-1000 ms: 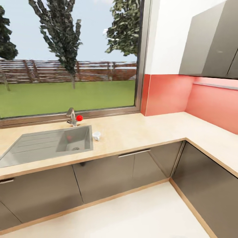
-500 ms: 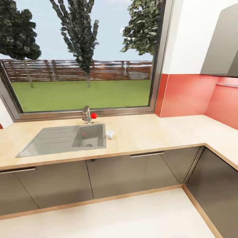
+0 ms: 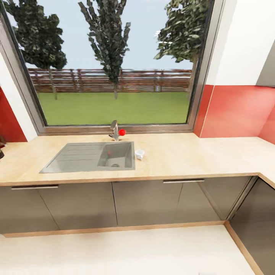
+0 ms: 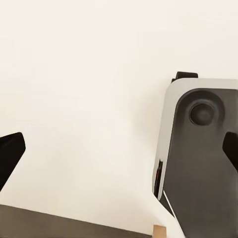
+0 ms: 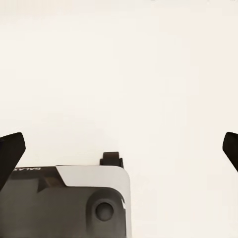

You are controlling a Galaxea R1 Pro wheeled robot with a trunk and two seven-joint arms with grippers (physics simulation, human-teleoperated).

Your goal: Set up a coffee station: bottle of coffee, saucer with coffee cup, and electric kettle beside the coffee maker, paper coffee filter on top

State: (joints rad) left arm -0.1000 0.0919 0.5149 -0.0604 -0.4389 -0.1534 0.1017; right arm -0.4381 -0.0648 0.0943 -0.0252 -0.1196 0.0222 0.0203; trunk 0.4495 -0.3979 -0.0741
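Kitchen countertop (image 3: 183,156), coffee cup (image 3: 139,154) beside sink (image 3: 91,157), "GALAXEA" on robot base (image 5: 64,203)

Dark object (image 3: 1,147) on the kitchen countertop (image 3: 183,156), cut by frame edge.

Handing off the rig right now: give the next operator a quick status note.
Left gripper: open, empty, over pale floor.
Right gripper: open, empty.
Coffee cup: on the countertop just right of the sink, not on a saucer.
Done: no finished step visible.
Left: coffee maker, coffee bottle, filter, saucer and kettle need locating; then build the station and set the cup on the saucer.
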